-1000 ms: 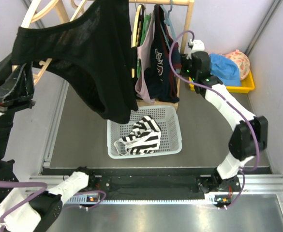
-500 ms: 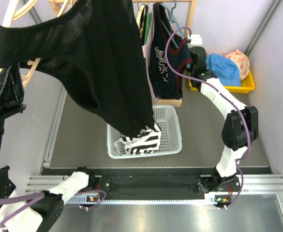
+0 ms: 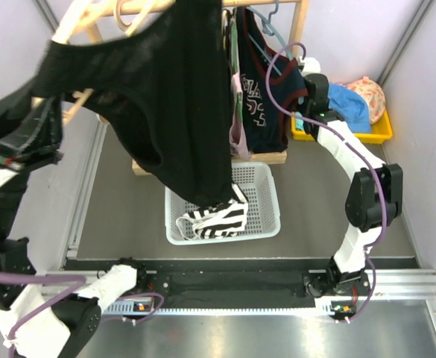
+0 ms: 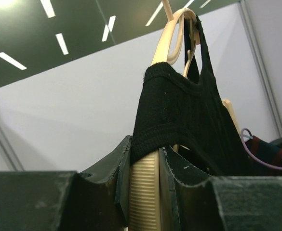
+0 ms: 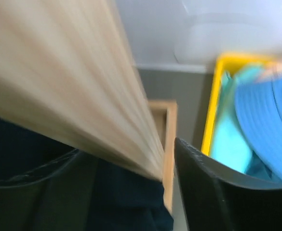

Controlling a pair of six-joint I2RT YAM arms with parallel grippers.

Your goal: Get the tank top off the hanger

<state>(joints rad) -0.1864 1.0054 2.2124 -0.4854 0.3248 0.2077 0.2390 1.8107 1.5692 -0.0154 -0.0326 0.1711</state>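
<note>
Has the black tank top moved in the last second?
Yes. The tank top swung rightward; its hem now overlaps the fixed white basket.

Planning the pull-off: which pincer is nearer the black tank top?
Left. The left pincer clamps the end of the hanger, with a strap of the tank top draped right over it. The right pincer is away at the rack's wooden post, apart from the garment.

The dark grey desk [image 3: 121,216] carries a white basket [image 3: 271,195] near its middle. Just behind the basket stands the wooden base of a clothes rack [image 3: 268,156]. Behind and well to the right of the basket sits a yellow bin [image 3: 379,135], close to the wall
</note>
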